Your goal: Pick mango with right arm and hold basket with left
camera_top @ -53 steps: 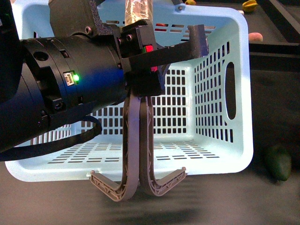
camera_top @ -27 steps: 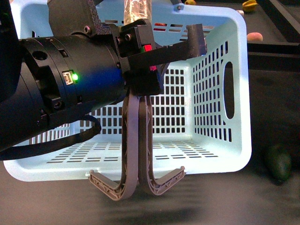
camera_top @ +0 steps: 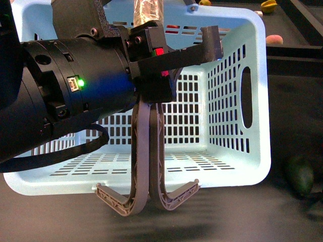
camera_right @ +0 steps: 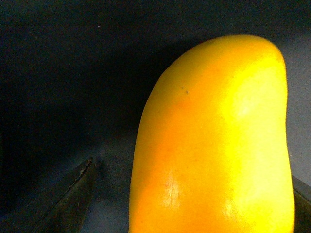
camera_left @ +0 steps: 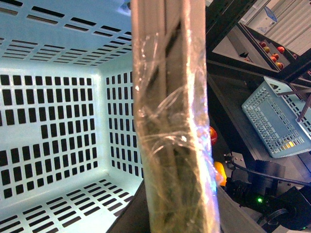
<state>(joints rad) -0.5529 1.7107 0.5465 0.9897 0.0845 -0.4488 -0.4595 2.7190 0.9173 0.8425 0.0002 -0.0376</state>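
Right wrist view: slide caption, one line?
Glossy yellow-orange mango close up, sitting between the right gripper's open fingers.

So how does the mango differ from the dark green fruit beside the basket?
The mango is glossy yellow-orange; the green fruit is dark and dull. The mango fills the right wrist view from close up; the green fruit lies on the dark surface, right of the basket. Both are smooth, rounded fruit.

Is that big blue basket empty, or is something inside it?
Empty, as far as shown: the basket's floor and walls look bare in front and left wrist views, though the left arm hides part.
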